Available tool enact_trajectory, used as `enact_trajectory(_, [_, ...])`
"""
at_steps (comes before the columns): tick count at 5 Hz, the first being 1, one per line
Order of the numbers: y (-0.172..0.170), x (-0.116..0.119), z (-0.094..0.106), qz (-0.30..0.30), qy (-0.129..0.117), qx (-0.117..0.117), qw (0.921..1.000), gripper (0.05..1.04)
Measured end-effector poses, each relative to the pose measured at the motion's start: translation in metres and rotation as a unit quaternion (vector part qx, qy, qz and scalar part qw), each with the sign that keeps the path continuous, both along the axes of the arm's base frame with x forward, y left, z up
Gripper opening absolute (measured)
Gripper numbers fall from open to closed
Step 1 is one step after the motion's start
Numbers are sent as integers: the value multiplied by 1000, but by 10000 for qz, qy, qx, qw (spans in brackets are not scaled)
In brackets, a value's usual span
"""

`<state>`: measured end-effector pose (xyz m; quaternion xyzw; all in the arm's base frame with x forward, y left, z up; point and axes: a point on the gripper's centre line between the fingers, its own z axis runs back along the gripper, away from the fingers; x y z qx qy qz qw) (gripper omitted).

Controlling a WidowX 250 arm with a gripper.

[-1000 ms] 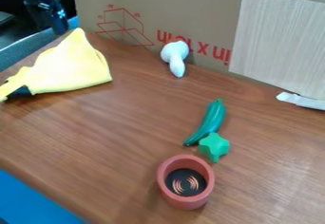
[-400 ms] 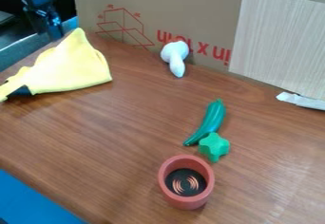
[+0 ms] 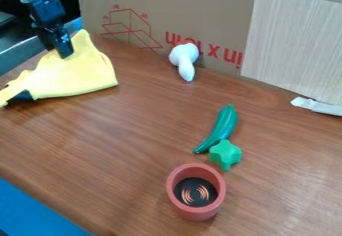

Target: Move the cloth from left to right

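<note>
Yellow cloth (image 3: 79, 76) draped at view left on the wooden table (image 3: 147, 125). Gripper (image 3: 57, 53), fingers spread, at its upper-left edge; contact unclear. Bulk lies down-right of the fingertips, so grasp probably needs a short move that way.

Beyond the red cup (image 3: 194, 213), a green star-shaped piece (image 3: 225, 155) is sitting beside a green toy pepper (image 3: 225, 124); farther beyond the cup, a white toy (image 3: 184, 56) is lying and cardboard (image 3: 214, 10) is standing.
</note>
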<state>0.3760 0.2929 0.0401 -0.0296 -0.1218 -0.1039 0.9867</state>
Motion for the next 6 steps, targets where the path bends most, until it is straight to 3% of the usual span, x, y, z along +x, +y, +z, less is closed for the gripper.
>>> enact_trajectory(1, [-2, 4, 1, -95, -320, 107, 9994, 1001])
enact_trajectory(2, [0, 2, -3, -67, -401, 221, 9989, 1001])
enact_trajectory(4, [1, 3, -3, 148, -382, 205, 9990, 952])
enact_trajectory(5, [-2, 2, -10, 409, -398, 65, 9983, 675])
enact_trajectory(6, [0, 2, -10, 506, -388, 84, 9979, 378])
